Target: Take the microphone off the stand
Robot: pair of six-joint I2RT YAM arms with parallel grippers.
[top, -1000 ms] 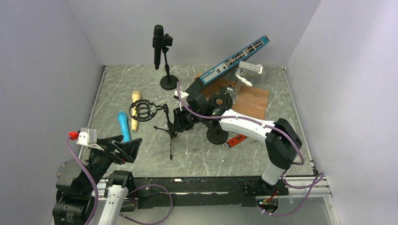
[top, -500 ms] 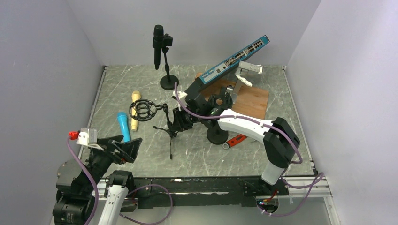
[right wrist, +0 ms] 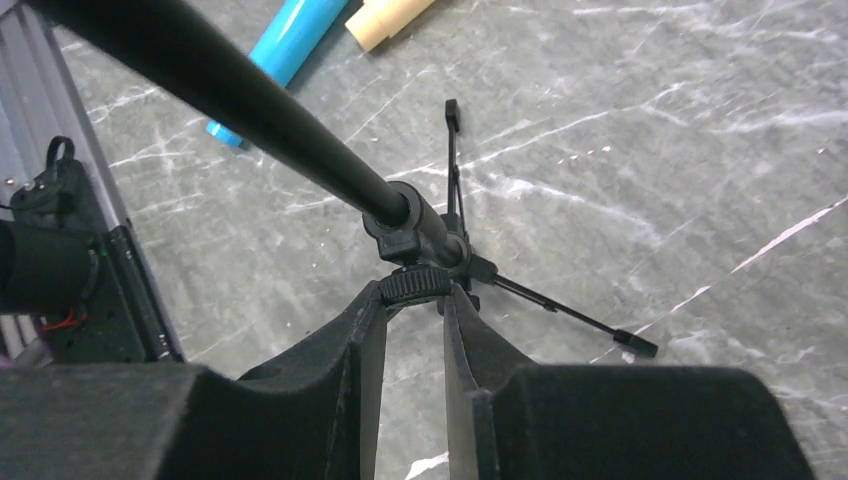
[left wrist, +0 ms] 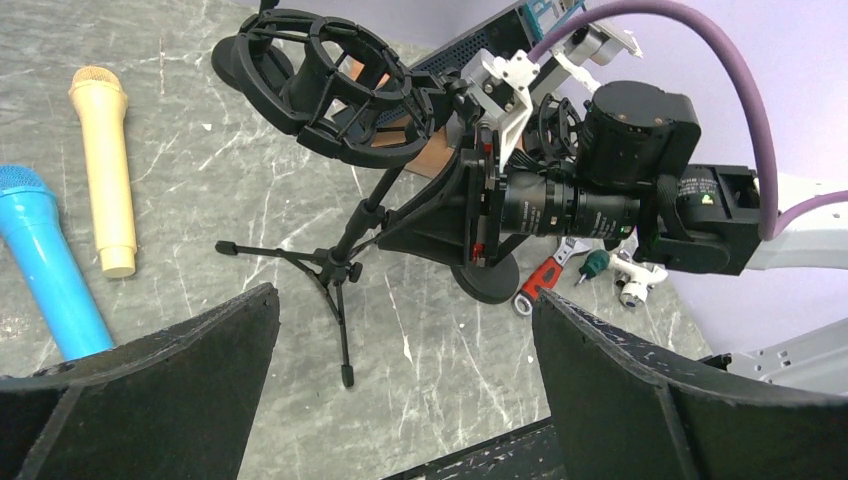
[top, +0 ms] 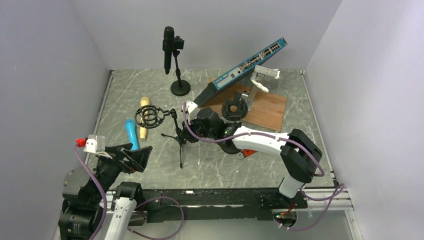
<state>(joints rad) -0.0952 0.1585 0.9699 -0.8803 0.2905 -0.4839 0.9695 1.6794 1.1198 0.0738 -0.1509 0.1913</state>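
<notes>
A black microphone [top: 168, 47] sits upright in the clip of a round-base stand [top: 180, 89] at the back of the table. Neither gripper is near it. My right gripper [top: 186, 134] is shut on the knurled knob [right wrist: 415, 285] at the joint of a small black tripod stand [top: 180, 150]. The tripod carries an empty black shock mount [top: 150, 116], also in the left wrist view [left wrist: 330, 95]. My left gripper [top: 135, 157] is open and empty at the near left, above bare table [left wrist: 400, 340].
A blue microphone [top: 131, 134] and a beige microphone [top: 144, 117] lie left of the tripod. A tilted blue network switch [top: 245, 64] and a wooden board [top: 267, 107] are at the back right. A red-handled wrench [top: 250, 150] and a round black base [top: 231, 147] lie under my right arm.
My right wrist has turned a little, staying at the tripod's joint. The shock mount has shifted slightly left and back. The left arm has barely moved.
</notes>
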